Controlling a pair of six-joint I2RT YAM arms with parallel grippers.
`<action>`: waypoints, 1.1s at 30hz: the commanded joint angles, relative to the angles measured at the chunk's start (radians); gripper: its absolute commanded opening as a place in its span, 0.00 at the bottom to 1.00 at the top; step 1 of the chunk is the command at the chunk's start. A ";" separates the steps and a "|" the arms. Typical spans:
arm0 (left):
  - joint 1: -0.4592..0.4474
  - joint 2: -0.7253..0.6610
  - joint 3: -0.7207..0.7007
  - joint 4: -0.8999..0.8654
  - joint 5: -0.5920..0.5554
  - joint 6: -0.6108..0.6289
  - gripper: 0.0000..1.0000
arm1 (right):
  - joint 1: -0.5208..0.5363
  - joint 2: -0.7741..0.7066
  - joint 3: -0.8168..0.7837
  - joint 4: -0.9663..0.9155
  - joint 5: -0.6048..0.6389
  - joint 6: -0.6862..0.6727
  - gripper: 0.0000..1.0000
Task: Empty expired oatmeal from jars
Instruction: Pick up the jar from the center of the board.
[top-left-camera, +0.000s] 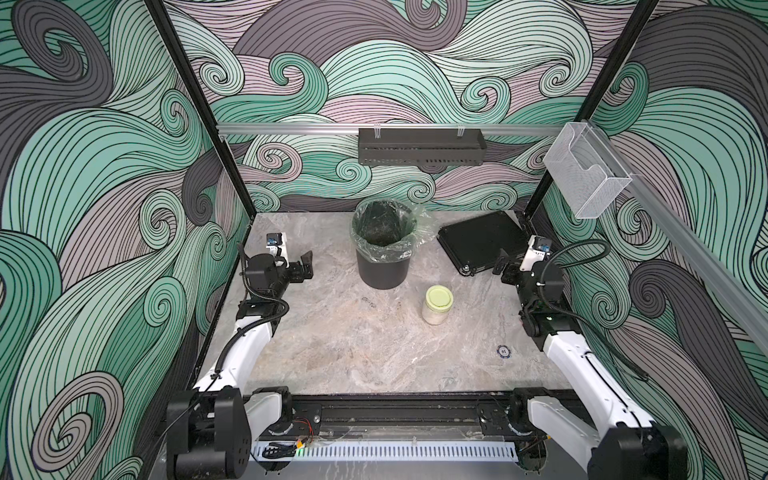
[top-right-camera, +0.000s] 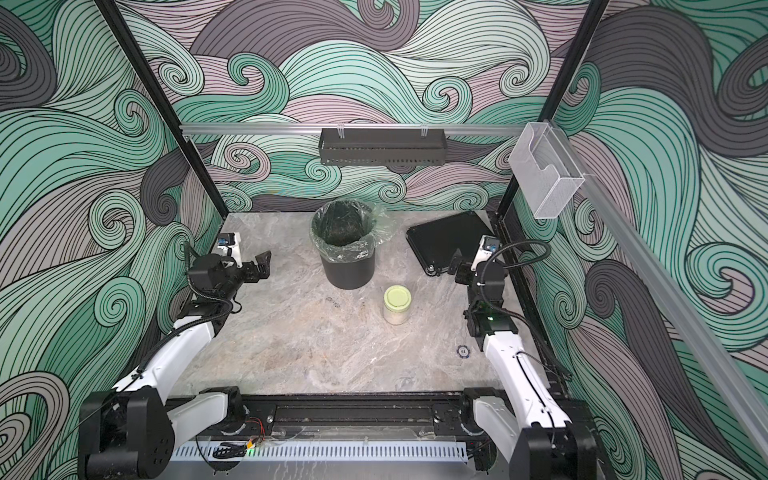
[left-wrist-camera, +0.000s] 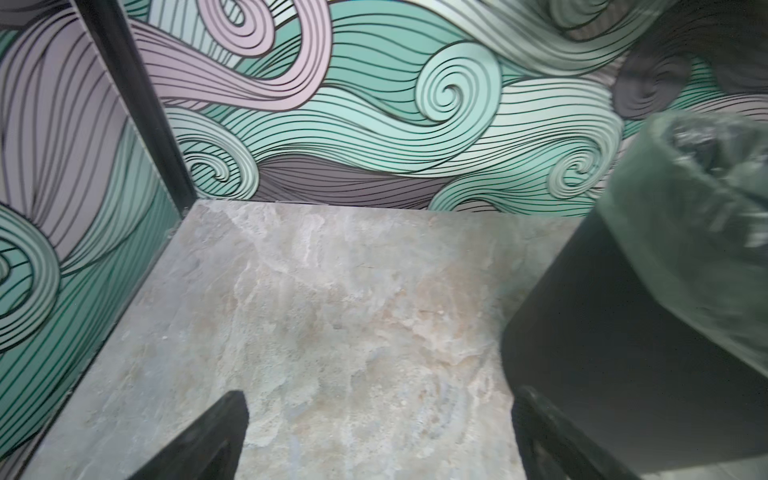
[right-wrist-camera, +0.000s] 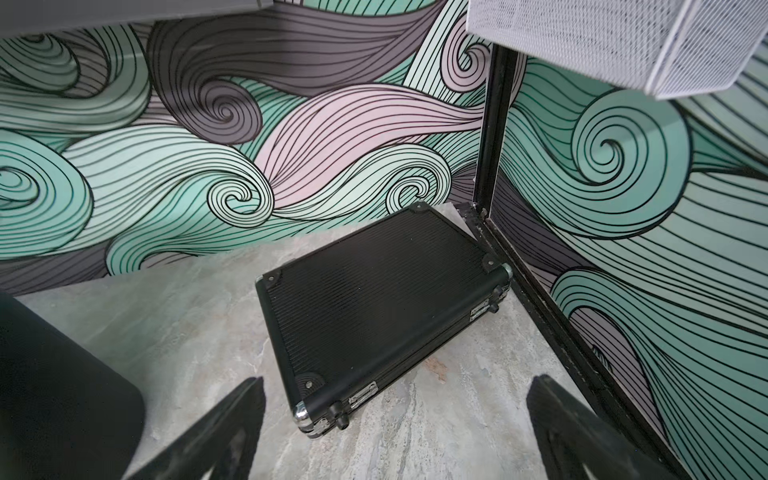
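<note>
A grey-beige marbled tabletop (top-left-camera: 332, 353) fills a booth whose walls (top-left-camera: 104, 187) carry teal, mauve and grey wave swirls. A black perforated shelf (top-left-camera: 419, 147) hangs on the rear rail and a white mesh holder (top-left-camera: 582, 178) on the side rail. The jar (top-left-camera: 437, 305) stands upright near the plastic-lined black bin (top-left-camera: 382, 270), its yellow-green lid (top-left-camera: 439, 297) on and oatmeal (top-left-camera: 434, 318) inside, while a black case (top-left-camera: 478, 245) lies flat in the far corner. The left gripper (top-left-camera: 306, 266) and right gripper (top-left-camera: 500, 265) hover at either side, fingers spread wide, holding nothing.
</note>
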 joint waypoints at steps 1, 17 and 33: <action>-0.048 -0.071 0.002 -0.069 0.133 -0.050 0.99 | 0.017 -0.049 0.085 -0.399 0.001 0.068 0.99; -0.309 -0.332 -0.138 -0.130 0.265 0.002 0.97 | 0.327 -0.053 0.243 -0.844 -0.204 0.130 0.99; -0.594 -0.190 -0.160 -0.048 0.226 0.117 0.95 | 0.556 0.141 0.268 -0.820 -0.248 0.150 0.99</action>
